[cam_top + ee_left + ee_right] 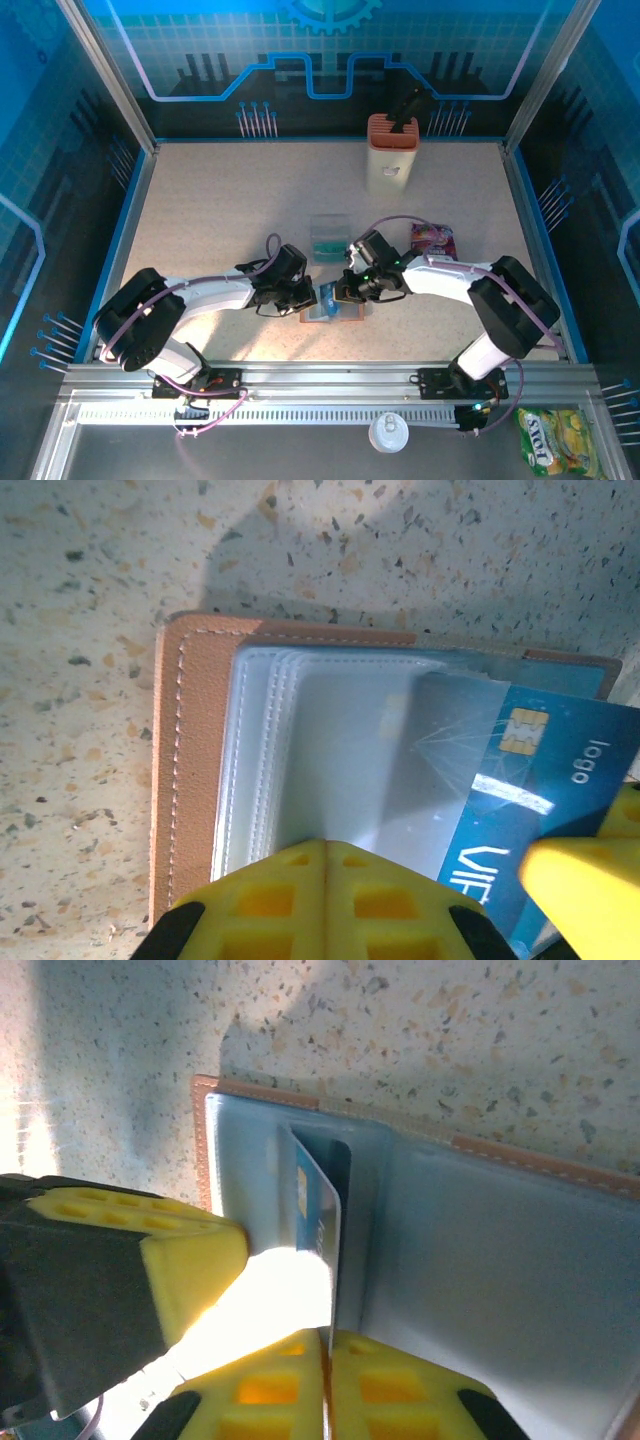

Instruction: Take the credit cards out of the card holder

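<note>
On my table (220,200) the card holder (190,770) lies open, near centre between both arms. My left gripper (325,880), fingers pressed together, rests on its clear sleeves. My right gripper (327,1385) is closing on a blue credit card (318,1215), partly out of its pocket.

Reaches inward with both arms, elbows bent and forearms low, wrists almost meeting at mid-front. Holds the left pincer (327,865) fully shut, tips pressed together. Is closing the right pincer (327,1348) on the edge of a credit card (318,1215).
</note>
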